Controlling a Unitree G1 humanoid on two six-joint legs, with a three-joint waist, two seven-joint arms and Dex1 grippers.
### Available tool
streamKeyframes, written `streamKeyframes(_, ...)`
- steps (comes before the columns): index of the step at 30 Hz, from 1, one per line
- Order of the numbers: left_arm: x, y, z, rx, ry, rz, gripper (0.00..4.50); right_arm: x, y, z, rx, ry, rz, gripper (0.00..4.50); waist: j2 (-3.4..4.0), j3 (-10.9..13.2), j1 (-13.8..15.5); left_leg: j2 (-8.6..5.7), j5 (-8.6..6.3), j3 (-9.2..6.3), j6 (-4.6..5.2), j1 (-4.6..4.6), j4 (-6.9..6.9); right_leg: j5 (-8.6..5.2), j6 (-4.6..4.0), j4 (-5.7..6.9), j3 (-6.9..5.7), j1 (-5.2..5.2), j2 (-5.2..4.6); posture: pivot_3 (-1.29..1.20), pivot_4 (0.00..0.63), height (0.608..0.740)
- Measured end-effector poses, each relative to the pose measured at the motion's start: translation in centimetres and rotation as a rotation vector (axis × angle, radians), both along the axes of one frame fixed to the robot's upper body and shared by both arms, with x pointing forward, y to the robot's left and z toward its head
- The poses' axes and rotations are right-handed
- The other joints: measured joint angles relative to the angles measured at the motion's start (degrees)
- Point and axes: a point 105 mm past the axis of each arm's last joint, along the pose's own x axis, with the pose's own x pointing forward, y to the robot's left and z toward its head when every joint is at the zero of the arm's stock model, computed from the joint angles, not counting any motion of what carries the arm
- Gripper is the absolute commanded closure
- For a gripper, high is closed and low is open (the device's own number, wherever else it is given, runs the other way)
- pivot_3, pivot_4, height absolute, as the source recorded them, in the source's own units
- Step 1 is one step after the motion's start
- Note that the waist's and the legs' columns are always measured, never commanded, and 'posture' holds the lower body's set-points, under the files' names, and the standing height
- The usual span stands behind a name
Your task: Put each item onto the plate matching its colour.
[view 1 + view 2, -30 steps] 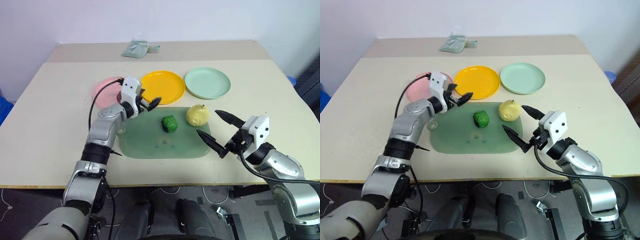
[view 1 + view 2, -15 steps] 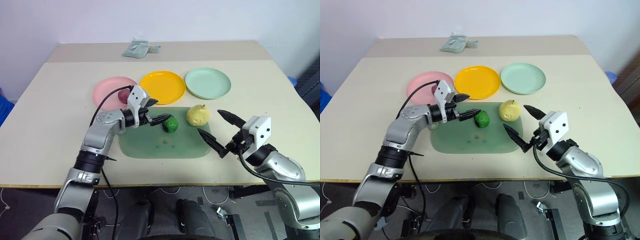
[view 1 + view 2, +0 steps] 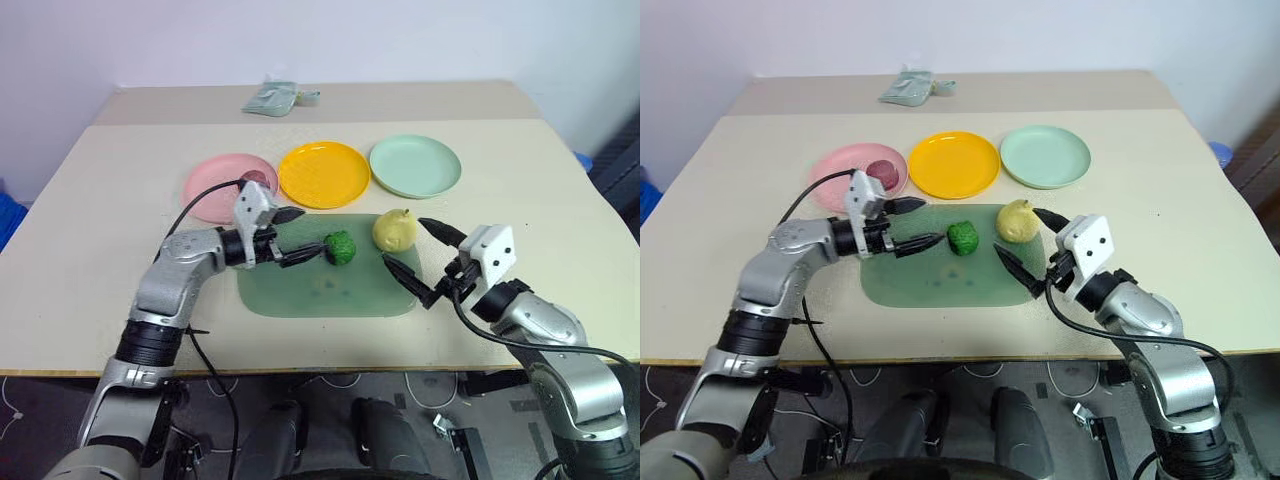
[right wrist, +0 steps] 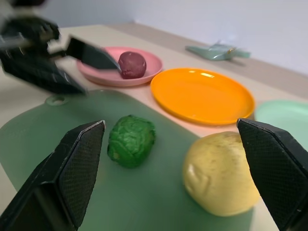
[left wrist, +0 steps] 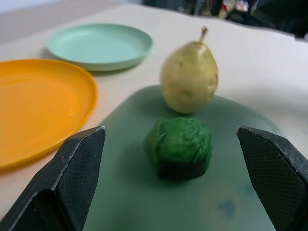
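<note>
The purplish-red fruit (image 3: 883, 174) lies on the pink plate (image 3: 215, 190). Beside it stand the yellow plate (image 3: 323, 173) and the mint green plate (image 3: 415, 165), both bare. On the dull green board (image 3: 320, 292) sit the bumpy green lump (image 3: 340, 247) and, to its right, the yellow pear (image 3: 396, 230). My left gripper (image 3: 311, 232) is open just left of the lump, pointing at it and holding nothing. My right gripper (image 3: 404, 240) is open on the near right side of the pear, not touching it. The left wrist view frames the lump (image 5: 180, 147) between its fingers.
A small pale green packet (image 3: 272, 98) lies at the far edge of the table, behind the plates. The table's seam runs between the packet and the plates. Bare tabletop lies to the left and right of the board.
My left gripper drew back from over the pink plate to the board, left of the green lump; the fruit now shows on the plate. My right gripper edged toward the pear.
</note>
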Motion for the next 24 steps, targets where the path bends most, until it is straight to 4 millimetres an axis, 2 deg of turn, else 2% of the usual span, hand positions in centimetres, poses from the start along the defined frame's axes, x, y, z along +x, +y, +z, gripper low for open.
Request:
streamKeyframes(4,-0.7,1.8,-0.1,0.03,-0.008,0.014,0.04,0.3,1.4,-1.1,0.002,0.033,0.034,0.0,0.0,0.0,0.1,-0.02,-0.01,0.0,0.0,0.0,0.0,0.0,0.0,-0.02,-0.01,0.02,-0.02,0.0,0.15,0.74)
streamKeyframes(12,-3.5,2.8,-0.3,0.037,0.008,-0.037,0.04,1.8,3.1,-2.6,-0.013,0.078,0.074,0.0,0.01,0.0,-0.1,0.01,-0.01,0.0,-0.02,0.02,-0.07,-0.01,-0.03,0.02,0.0,-0.03,0.0,0.0,0.15,0.74)
streamKeyframes(18,-4.4,4.1,0.1,0.047,0.004,-0.035,0.04,2.6,4.1,-3.4,-0.029,0.107,0.103,0.0,0.01,0.0,0.0,0.0,-0.03,0.0,-0.06,0.02,-0.02,0.0,-0.03,0.01,-0.01,0.0,0.0,0.0,0.15,0.74)
streamKeyframes(24,-5.2,4.2,0.5,0.041,-0.021,-0.058,0.04,3.4,4.4,-3.7,-0.03,0.121,0.106,0.0,0.01,0.0,0.0,0.0,-0.03,0.0,-0.06,0.02,-0.04,0.0,-0.03,0.01,-0.01,-0.01,0.0,0.0,0.15,0.74)
